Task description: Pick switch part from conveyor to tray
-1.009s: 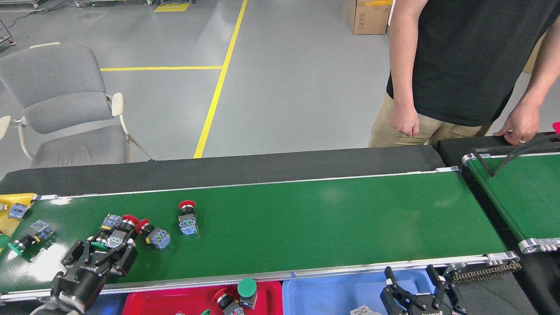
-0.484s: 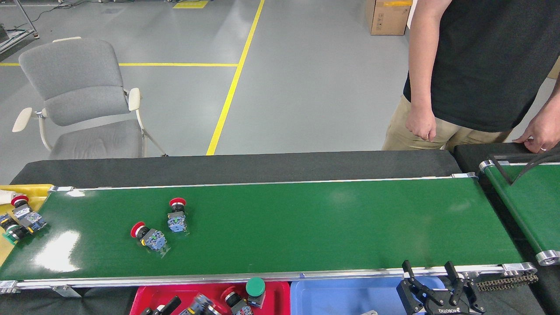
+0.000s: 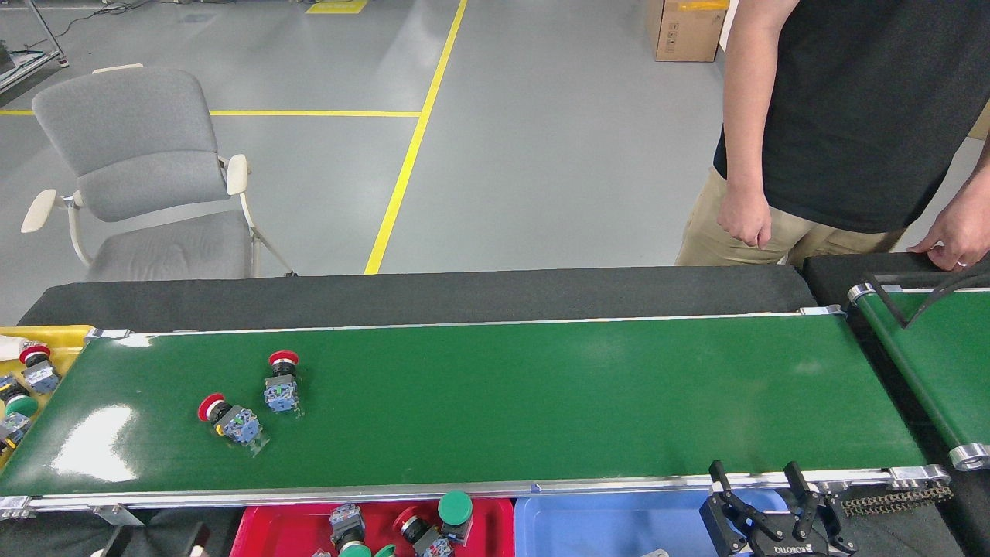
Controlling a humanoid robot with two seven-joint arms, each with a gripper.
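Two red-capped switch parts are sitting on the conveyor (image 3: 495,402) toward its left end: both lying on their sides, one just beside the other. The red tray (image 3: 263,524) is sitting below the near rail and already holding several parts; a blue tray (image 3: 603,522) is next to it.

Right gripper (image 3: 762,503) is hovering over the blue tray's right end, fingers (image 3: 721,478) spread apart, holding nothing. Left gripper: only two fingertips are showing at the bottom left edge, spread apart.

Risks:
- If the belt is running leftward, both parts are likely heading for the yellow bin (image 3: 46,337) at the end.
- The two parts are lying close, so the fingers are likely nudging one while closing on the other.
- Either one may be rolling on its round cap.

Room: the belt right of the parts is lying bare. The person (image 3: 843,116) is standing across the table, hands off this belt.
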